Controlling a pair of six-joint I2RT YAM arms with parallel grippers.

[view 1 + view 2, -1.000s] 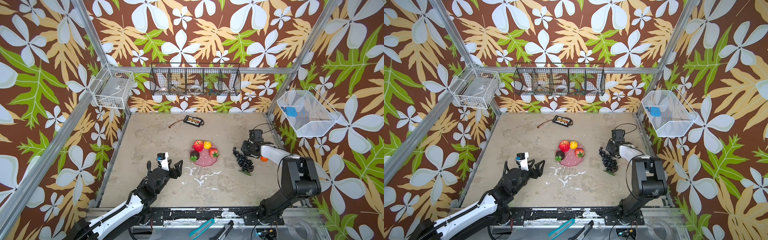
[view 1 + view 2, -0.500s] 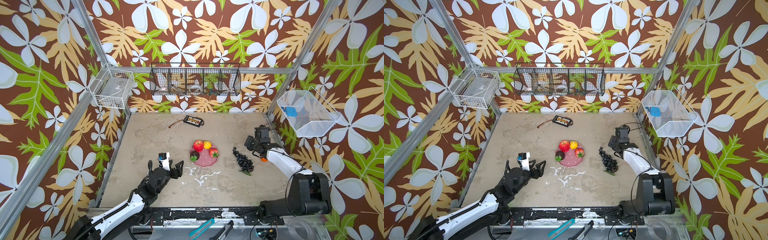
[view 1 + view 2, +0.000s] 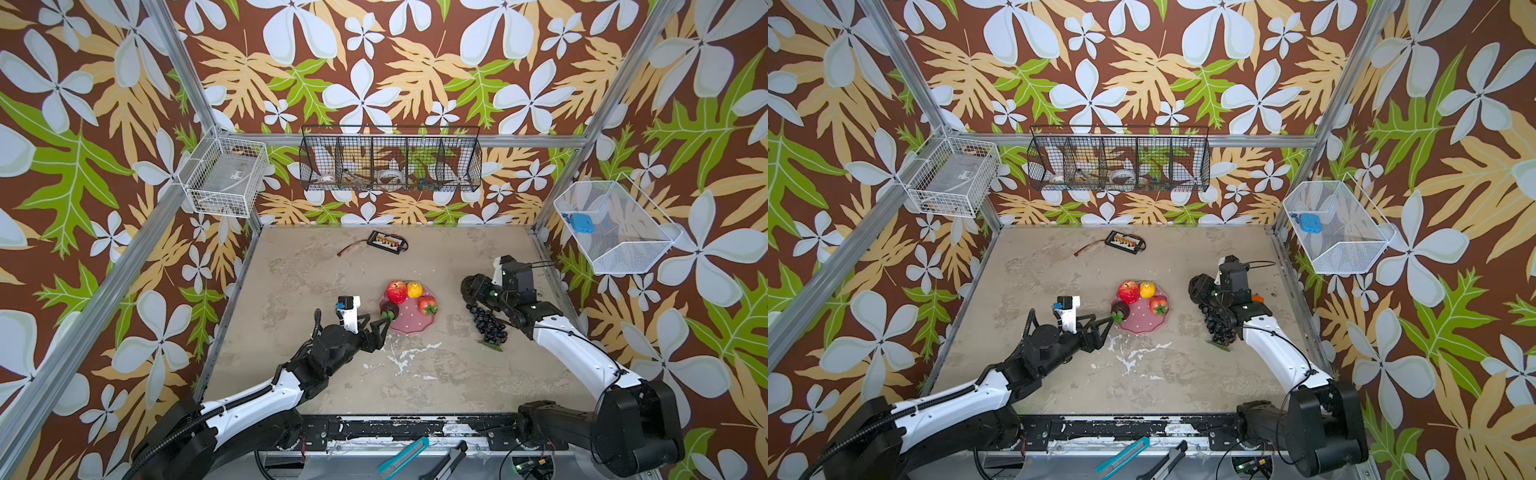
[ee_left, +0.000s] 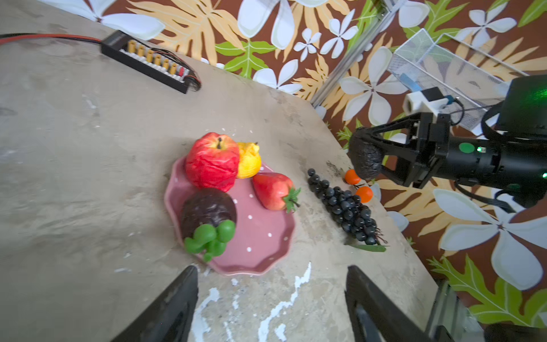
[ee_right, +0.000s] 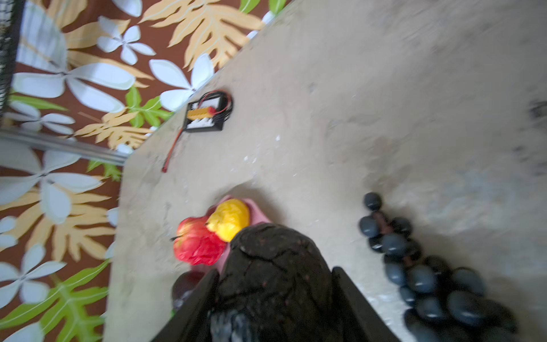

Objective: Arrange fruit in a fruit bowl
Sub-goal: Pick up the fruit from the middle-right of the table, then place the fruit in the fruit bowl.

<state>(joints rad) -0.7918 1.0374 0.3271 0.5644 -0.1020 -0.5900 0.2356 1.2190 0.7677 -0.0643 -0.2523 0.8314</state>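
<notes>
Right gripper (image 3: 473,290) has the avocado (image 5: 275,266) clamped, up off the table (image 3: 332,257) right of the bowl (image 3: 409,329). Grapes (image 3: 486,326) lie just below it. Left gripper (image 3: 377,325) sits open by the bowl's near rim.

Right gripper (image 3: 471,289): shifts from the table's right edge toward the fruit bowl (image 3: 411,329), dark avocado (image 4: 365,161) clamped and raised.
Right arm: stretches out low, no longer folded upright.
Left gripper (image 3: 376,322): advances to the bowl's rim.
</notes>
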